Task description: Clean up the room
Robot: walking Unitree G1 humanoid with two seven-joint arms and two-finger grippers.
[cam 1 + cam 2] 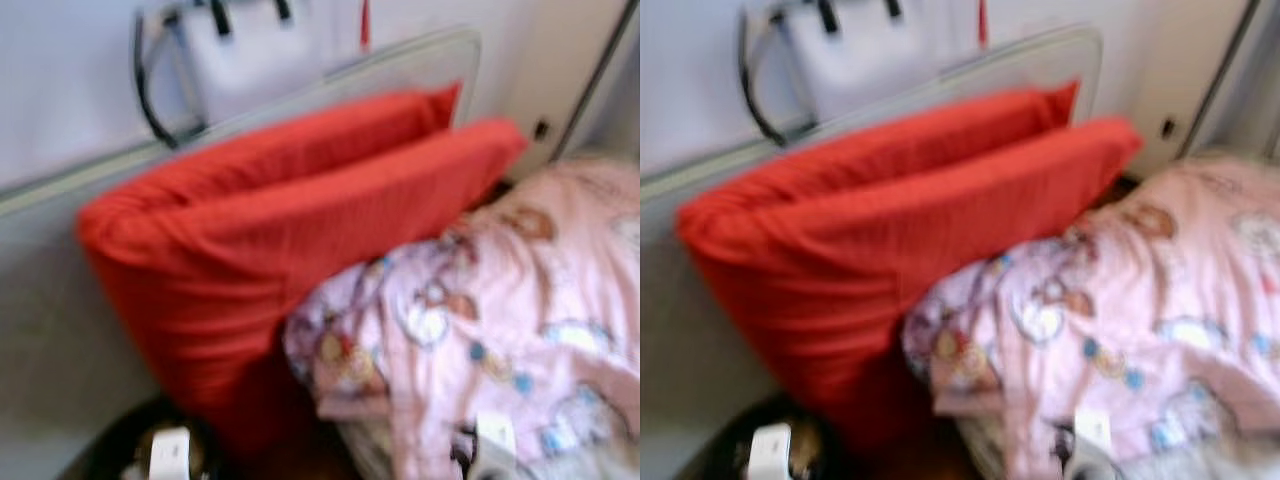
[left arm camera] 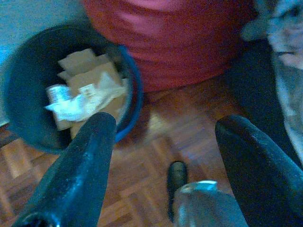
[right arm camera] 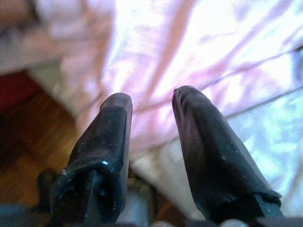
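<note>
The left claw is held wide open and empty above the wood floor, near a bin of paper scraps; the right claw, narrowly parted, is poised over the pink blanket beside a red pillow.

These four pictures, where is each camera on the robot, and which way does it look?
Left eye and right eye: in the head, looking forward and down at a red cushion and a pink blanket.
Left wrist: on the left arm, looking along its spread black fingers at a bin holding paper, on wooden floor.
Right wrist: on the right arm, looking along its fingers, set apart, at the blanket.
Shared: the cushion shows in the head and left wrist views.
</note>
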